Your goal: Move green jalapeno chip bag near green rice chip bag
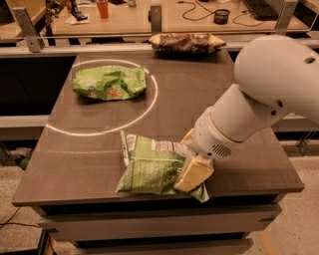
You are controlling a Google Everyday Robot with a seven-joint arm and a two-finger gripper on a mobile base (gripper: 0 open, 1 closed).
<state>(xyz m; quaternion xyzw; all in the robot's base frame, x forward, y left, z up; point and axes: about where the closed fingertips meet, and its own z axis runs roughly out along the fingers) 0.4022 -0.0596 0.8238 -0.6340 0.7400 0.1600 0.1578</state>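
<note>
The green jalapeno chip bag point(149, 167) lies near the front edge of the dark table point(75, 159), with its white text panel facing up. My gripper point(192, 172) is down on the bag's right end, one tan finger point(193, 173) resting over it. The green rice chip bag point(109, 82) is smaller and puffy, with orange-red marks. It lies at the table's far left inside a white ring of light, well apart from the jalapeno bag. My white arm point(259, 94) reaches in from the right.
A brown and yellow bag point(187, 42) lies at the table's far edge. Behind it is a wooden bench with a red cup point(102, 8), cables and a keyboard. The table's front edge is just below the jalapeno bag.
</note>
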